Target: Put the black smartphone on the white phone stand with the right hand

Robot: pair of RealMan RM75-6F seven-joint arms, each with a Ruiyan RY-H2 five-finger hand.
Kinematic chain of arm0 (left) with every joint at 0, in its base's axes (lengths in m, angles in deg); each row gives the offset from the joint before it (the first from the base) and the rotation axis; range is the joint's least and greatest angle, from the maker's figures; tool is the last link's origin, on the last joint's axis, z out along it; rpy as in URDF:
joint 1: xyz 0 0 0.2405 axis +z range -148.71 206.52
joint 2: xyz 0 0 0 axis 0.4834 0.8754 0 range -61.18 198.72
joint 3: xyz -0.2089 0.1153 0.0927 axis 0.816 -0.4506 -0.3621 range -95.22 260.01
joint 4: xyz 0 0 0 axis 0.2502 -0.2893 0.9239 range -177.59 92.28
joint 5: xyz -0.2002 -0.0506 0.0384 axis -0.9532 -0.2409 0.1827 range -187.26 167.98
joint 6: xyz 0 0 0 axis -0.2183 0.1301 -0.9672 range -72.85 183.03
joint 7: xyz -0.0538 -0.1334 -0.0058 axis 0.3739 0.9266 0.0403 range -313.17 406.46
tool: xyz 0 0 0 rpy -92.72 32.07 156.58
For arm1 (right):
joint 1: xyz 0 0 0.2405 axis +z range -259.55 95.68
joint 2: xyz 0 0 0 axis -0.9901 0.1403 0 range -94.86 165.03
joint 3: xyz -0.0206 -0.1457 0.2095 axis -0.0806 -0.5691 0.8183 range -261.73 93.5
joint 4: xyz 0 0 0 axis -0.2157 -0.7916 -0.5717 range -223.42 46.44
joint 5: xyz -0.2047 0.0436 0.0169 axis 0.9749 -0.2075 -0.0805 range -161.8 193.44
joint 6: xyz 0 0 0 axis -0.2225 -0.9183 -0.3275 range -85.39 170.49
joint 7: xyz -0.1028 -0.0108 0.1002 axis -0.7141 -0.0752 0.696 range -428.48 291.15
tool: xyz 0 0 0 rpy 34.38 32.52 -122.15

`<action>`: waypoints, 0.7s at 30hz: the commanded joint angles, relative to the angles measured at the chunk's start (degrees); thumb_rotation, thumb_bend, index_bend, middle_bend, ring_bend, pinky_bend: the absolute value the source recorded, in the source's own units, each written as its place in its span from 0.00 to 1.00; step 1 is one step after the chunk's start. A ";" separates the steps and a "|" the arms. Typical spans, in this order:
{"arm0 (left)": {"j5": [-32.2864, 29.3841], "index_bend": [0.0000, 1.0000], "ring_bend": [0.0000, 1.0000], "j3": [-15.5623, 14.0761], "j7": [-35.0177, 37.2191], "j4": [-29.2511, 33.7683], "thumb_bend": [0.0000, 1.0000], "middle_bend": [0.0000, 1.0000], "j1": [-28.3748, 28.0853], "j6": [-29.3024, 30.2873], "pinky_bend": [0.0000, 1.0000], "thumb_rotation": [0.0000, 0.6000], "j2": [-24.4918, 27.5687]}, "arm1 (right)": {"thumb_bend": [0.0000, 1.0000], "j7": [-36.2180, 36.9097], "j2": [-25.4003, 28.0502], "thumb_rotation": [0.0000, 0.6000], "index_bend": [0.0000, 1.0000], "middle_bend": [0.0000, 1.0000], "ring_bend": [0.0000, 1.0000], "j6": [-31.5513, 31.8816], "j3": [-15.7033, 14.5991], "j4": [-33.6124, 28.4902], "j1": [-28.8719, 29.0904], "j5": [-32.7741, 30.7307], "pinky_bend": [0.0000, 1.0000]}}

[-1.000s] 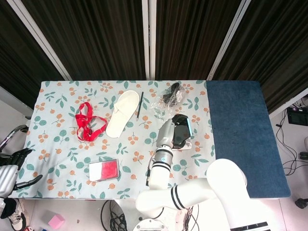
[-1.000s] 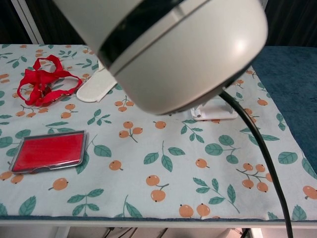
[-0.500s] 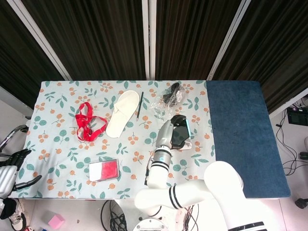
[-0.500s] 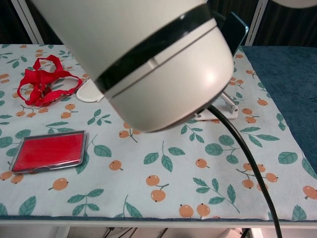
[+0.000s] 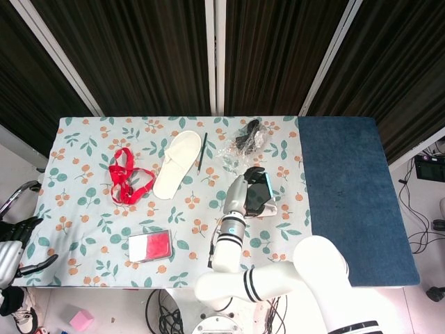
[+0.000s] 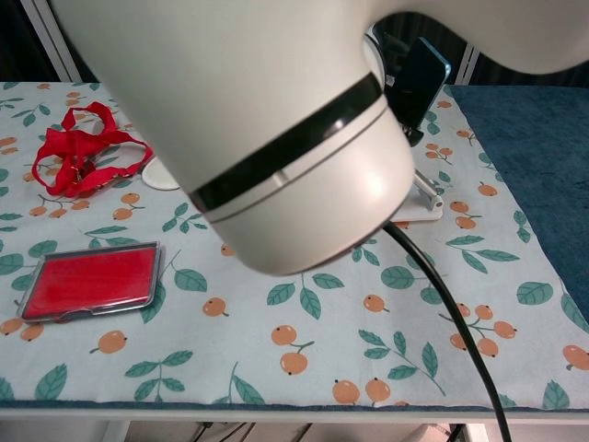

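In the head view my right hand (image 5: 243, 189) grips the black smartphone (image 5: 259, 195) and holds it tilted right over the white phone stand (image 5: 270, 209). In the chest view my right arm (image 6: 276, 120) fills the upper middle of the frame. Behind it the smartphone (image 6: 420, 77) shows its teal edge above the white stand's base (image 6: 420, 210). Whether the phone touches the stand is hidden by the hand. My left hand (image 5: 12, 243) hangs off the table's near left corner with fingers apart and holds nothing.
A red strap (image 5: 128, 177), a white slipper (image 5: 176, 164), a black pen (image 5: 201, 153) and a plastic bag with a black item (image 5: 243, 139) lie on the floral cloth. A red case (image 5: 149, 245) sits near the front. Blue cloth (image 5: 348, 188) covers the table's right.
My right hand has carried the smartphone slightly left and toward me, down over the stand. In the chest view the arm has shifted, uncovering the phone and stand base. The left hand hardly moved.
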 commanded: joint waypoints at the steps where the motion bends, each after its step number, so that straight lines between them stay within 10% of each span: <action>1: -0.15 0.09 0.07 0.02 0.16 -0.16 0.00 0.06 -0.06 -0.29 0.22 0.17 0.01 | 0.34 -0.37 -0.45 1.00 0.68 0.47 0.40 -0.30 0.12 0.49 -0.32 0.28 0.21; 21: -0.18 0.09 0.07 0.13 0.58 -0.30 0.00 0.06 -0.14 -0.56 0.22 0.17 0.35 | 0.34 -1.92 -1.96 1.00 0.67 0.46 0.40 -2.72 0.62 1.78 -2.38 2.86 0.21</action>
